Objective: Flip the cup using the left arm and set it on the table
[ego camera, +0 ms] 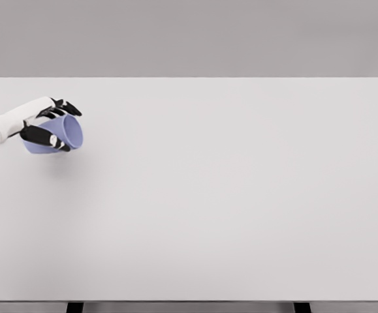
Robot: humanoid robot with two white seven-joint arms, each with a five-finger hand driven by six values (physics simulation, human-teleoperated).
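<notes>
**Operator:** I have the small lavender-blue plastic cup (63, 134) at the far left of the table. It is tipped on its side, the open mouth facing right and a little toward me, the closed base pointing left toward the wrist.

**Colleague:** Is it resting on the surface?

**Operator:** I cannot tell. A faint shadow lies on the table just under it, but the head view does not show whether the cup touches the top or sits just above it.

**Colleague:** And the hand?

**Operator:** My left hand (45, 124), white with black fingers (68, 107), is wrapped round the cup. Several fingers lie over its upper rim, and the black thumb (45, 138) crosses its lower front side. So it is closed on the cup, holding it between fingers and thumb.

**Colleague:** The arm?

**Operator:** The white forearm (9, 120) comes in from the left edge, running slightly upward to the wrist.

**Colleague:** Around it?

**Operator:** The wide, pale grey rectangular table (228, 195) fills most of my view, with a plain grey wall (189, 36) behind it. Two dark table legs (75, 307) show at the bottom edge.
</notes>
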